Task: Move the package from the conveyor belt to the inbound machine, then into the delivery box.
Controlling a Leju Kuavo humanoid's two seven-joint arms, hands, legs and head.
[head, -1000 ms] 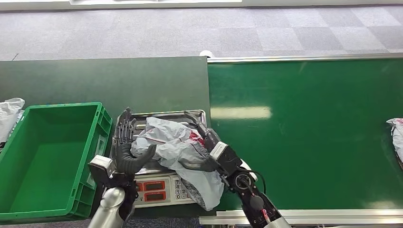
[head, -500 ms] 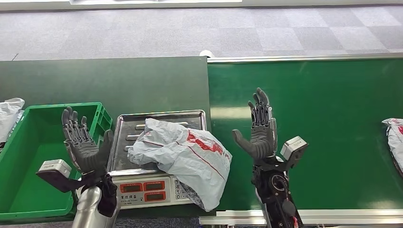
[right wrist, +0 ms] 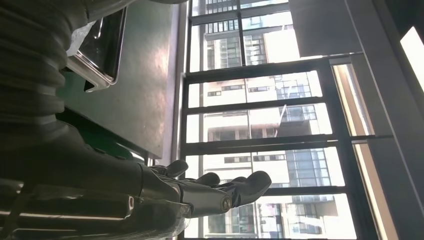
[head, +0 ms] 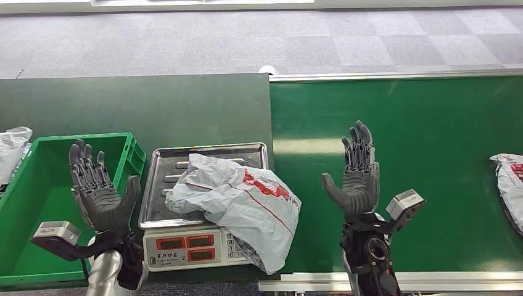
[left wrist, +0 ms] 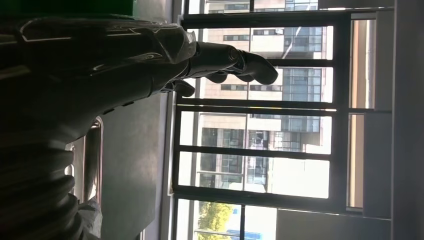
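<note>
Both hands let go since a second ago: left hand (head: 98, 191) and right hand (head: 356, 179) now raised, fingers spread, empty, well apart from crumpled grey plastic mailer package (head: 237, 200). Package rests on steel tray of weighing scale (head: 161, 185), near edge overhanging. Weighing step done; box transfer next. Green plastic crate (head: 37, 203) left of scale, nothing visible inside. Second package (head: 509, 179) far right on green conveyor belt (head: 432, 135).

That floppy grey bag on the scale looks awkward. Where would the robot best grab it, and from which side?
Probably by both flanks at once. The grey bag is soft and crumpled, lies across the scale's metal tray and droops over its front right corner, so it offers no firm edge. The left hand and right hand are open on either side; closing inward around the bulging middle seems safest.
</note>
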